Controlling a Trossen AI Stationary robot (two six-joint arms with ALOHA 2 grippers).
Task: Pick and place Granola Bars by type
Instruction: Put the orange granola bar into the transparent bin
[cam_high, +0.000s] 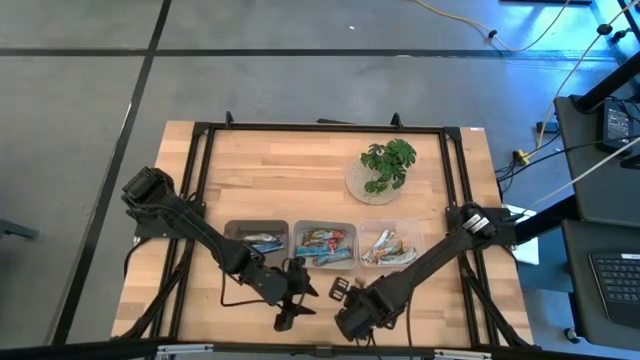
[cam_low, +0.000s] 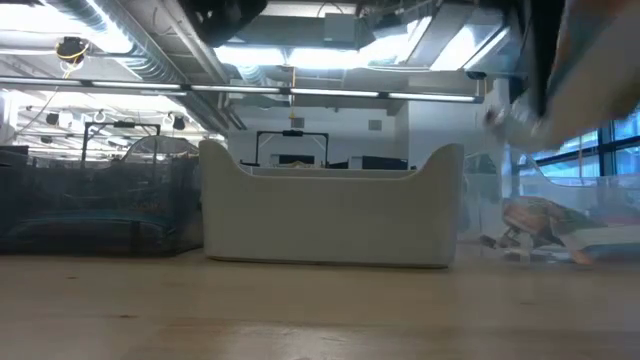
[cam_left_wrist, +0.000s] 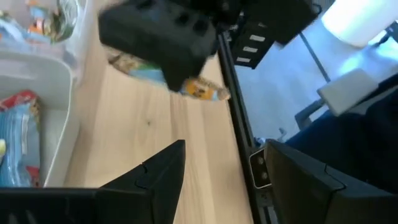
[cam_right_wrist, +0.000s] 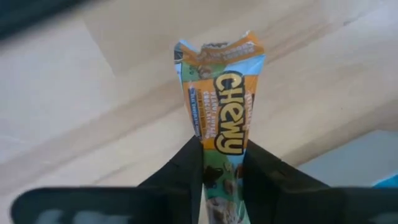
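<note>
Altogether three trays (cam_high: 257, 229), one plant (cam_high: 389, 163)

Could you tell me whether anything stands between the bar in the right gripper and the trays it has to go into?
Nothing visible does. The right gripper is shut on a granola bar near the table's front edge; bare wood lies between it and the three trays. The left gripper waits open, alongside.

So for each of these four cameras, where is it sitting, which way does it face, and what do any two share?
High: overhead, straight down; both arms, three trays.
Low: table height, level across; a white tray wall.
Left wrist: past the left gripper, open, toward the right gripper.
Right wrist: its own fingers pinching a granola bar.
Shared: both wrist views show that bar.
</note>
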